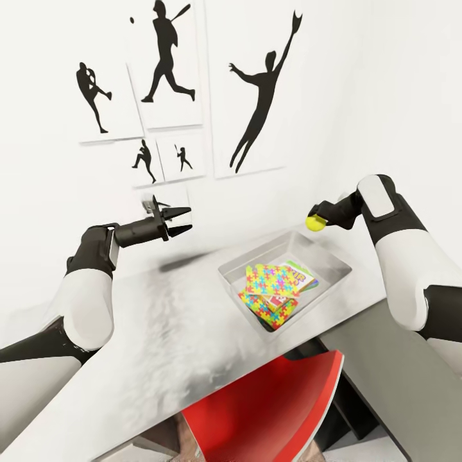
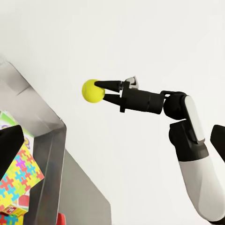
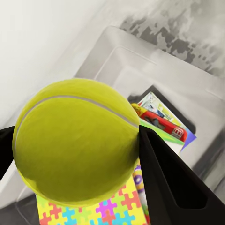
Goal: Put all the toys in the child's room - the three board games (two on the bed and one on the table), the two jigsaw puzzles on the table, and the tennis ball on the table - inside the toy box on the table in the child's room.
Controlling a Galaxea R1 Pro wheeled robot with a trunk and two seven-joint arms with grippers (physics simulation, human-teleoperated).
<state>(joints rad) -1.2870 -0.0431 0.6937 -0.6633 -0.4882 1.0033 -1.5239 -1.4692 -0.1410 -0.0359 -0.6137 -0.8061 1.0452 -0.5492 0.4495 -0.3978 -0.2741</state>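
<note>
The right gripper [image 1: 317, 218] holds the tennis ball [image 1: 315, 222] in the air, its 2 fingers [image 2: 108, 85] closed against opposite sides of the ball. In the right wrist view the ball [image 3: 77, 140] bulges between the dark fingers [image 3: 171, 183], and the toy box [image 3: 154, 70] lies below and beyond them. From the head view the ball hangs just above the far rim of the toy box [image 1: 333, 256], near its far right corner, not touching it.

The toy box sits on the table [image 1: 167, 321], well below the right fingers and off to the side of the left ones. Inside it lies a stack of flat toys: the jigsaw puzzles [image 1: 273, 282] on top, bright interlocking pieces in red, yellow, green and blue, with the corners of board games [image 1: 303, 274] sticking out from under them. How many games lie in the stack I cannot tell.

The left gripper [image 1: 183, 220] is held out over the far part of the table, well apart from the toy box, its 2 fingers spread wide open with nothing between them.

A red chair [image 1: 263, 410] stands tucked at the near edge of the table. On the white wall behind hang several posters [image 1: 256, 90] of black baseball-player silhouettes
</note>
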